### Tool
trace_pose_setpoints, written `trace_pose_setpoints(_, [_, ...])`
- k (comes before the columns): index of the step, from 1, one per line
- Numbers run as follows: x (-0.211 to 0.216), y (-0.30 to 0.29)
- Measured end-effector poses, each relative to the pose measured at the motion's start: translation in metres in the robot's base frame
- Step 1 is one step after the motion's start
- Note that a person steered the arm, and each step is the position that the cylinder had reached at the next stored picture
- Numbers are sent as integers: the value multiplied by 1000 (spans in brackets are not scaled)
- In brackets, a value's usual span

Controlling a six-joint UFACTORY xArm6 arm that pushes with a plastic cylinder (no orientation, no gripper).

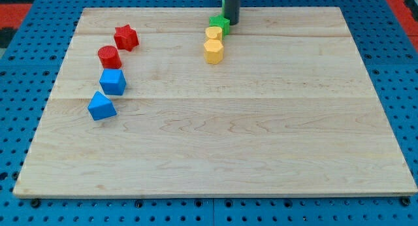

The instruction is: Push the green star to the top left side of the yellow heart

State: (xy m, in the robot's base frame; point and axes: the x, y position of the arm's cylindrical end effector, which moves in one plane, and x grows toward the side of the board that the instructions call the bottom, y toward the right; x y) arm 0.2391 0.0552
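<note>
Closest to the view's bottom, you had a blue block (pixel 102 106) with slanted sides on the wooden board (pixel 215 154), over on the view's left. Just above it sat a blue cube-like block (pixel 112 81). Next up was a red round block (pixel 109 56), and then a red star (pixel 126 38).

Near the view's top, in the middle, you had three blocks in a tight row. Lowest was a yellow six-sided block (pixel 213 51). Touching it from above was the yellow heart (pixel 213 34). Your green star (pixel 219 23) touched the heart at its top right.

Your arm had no hand to spread or pinch, just a dark rod. Its tip (pixel 231 23) sat right beside the green star, on the view's right.
</note>
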Motion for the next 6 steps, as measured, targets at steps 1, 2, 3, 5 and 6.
trace_pose_setpoints(1, [2, 25])
trace_pose_setpoints(2, [12, 13])
trace_pose_setpoints(3, [23, -17])
trace_pose_setpoints(5, [-7, -91])
trace_pose_setpoints(6, [-21, -75])
